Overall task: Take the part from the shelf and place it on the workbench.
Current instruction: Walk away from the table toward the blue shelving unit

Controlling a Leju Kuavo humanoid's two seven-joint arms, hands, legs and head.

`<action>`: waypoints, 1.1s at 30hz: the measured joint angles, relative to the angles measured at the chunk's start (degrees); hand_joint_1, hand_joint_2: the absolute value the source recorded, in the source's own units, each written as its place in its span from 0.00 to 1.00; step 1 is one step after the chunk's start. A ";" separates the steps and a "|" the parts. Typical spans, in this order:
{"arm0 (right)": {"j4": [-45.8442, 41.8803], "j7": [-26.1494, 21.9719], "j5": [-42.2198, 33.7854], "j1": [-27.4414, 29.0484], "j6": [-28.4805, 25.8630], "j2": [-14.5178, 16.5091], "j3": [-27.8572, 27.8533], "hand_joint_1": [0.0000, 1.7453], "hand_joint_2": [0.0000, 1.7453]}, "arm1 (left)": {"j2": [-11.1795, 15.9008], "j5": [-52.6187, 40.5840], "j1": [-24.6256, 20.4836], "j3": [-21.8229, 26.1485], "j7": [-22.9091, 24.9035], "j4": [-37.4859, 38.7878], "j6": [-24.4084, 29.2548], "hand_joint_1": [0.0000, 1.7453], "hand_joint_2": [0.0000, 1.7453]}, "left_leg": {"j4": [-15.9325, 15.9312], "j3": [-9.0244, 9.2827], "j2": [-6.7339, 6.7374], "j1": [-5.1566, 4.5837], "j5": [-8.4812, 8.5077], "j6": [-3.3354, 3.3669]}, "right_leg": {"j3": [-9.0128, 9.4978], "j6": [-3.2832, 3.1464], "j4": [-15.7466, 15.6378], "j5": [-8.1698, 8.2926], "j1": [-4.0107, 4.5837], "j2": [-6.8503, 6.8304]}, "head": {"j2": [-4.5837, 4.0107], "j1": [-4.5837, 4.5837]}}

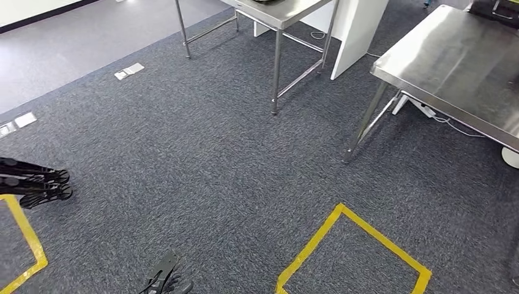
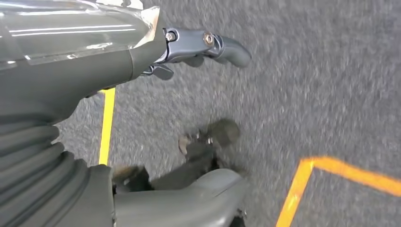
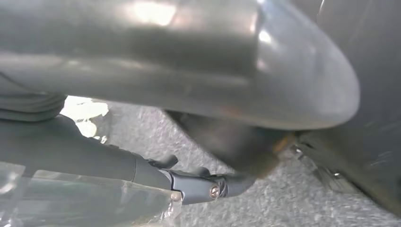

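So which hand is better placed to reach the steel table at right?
Right, probably. The right hand is nearer the table than the left hand, which is on the far side. Both are far from it, and I cannot tell what either holds.

The head view looked from high up, forward and steeply down over grey carpet (image 1: pixel 202 159), taking in yellow tape (image 1: pixel 352 245) near the lower edge, a steel table (image 1: pixel 453 67) at upper right and another table (image 1: pixel 281 12) at the top. The left wrist view sat close behind the left hand (image 2: pixel 142 52), facing down at the same carpet (image 2: pixel 307 94) and yellow tape (image 2: pixel 302 184) from quite near, and it was blurred. The right wrist view sat close behind the right hand (image 3: pixel 142 170), pressed near a large grey curved surface (image 3: pixel 189 56), with a strip of carpet (image 3: pixel 283 203) beyond. All three views shared the carpet; head and left wrist views shared yellow tape.
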 joint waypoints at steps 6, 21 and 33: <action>0.26 -4.91 -5.99 0.51 3.19 -1.02 -3.63 0.00 0.00 | 0.15 -6.00 3.65 0.59 0.87 -4.94 -0.15 0.00 1.00 | 0.47 -0.23 -4.92 -0.24 0.07 -0.21 | 3.04 1.76 -7.47 4.59 -0.29 3.15 | 0.00 0.08; 0.50 -5.15 -8.92 0.75 8.54 -1.84 -9.54 0.00 0.00 | 0.88 -13.42 14.23 4.86 2.26 -22.57 -0.23 0.00 1.00 | 7.03 -3.00 4.13 0.79 -2.73 -3.32 | 6.05 -1.04 -11.65 5.25 -0.13 -4.71 | 0.00 -0.48; 0.59 -5.11 -7.18 0.34 8.91 -2.05 -9.57 0.00 0.00 | 1.15 -13.23 16.54 5.35 1.81 -24.31 0.27 0.00 1.00 | 1.35 -0.55 -2.05 -0.20 -0.64 0.09 | -0.99 0.74 4.80 -2.39 0.06 0.66 | 0.00 0.17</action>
